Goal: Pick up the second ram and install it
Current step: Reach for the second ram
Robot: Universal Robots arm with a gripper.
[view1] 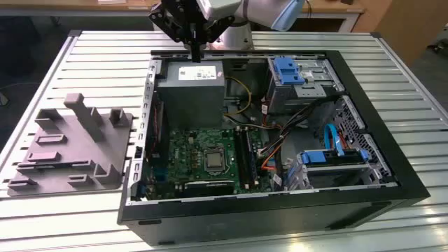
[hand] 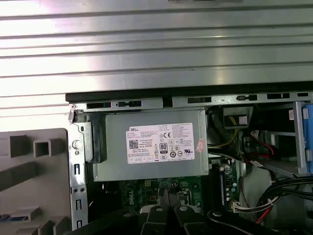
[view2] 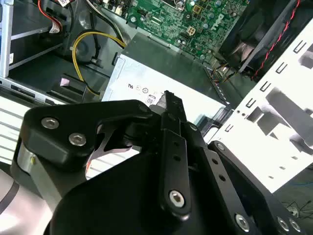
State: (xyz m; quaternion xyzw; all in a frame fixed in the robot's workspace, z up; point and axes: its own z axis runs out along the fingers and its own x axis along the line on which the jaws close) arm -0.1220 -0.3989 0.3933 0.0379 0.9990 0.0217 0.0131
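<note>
An open computer case (view1: 280,210) lies on a slatted counter (view1: 56,220), with a grey tray (view1: 70,152) at the exterior view's left. The second ram (view1: 245,153) seems seated in the tray. Farther back, the gripper (view1: 196,56) hovers above the power supply (view1: 189,100), fingers pressed together, empty.

Ribbed metal surface (view1: 84,47) spreads under and all round the claw (view1: 196,52). Slats are pale, with bright glare across them in the first wrist view. Beyond the claw, past the surface's far edge, stands light wooden furniture (view1: 381,16). Dark floor (view1: 21,47) lies off both sides, well apart from the claw.
</note>
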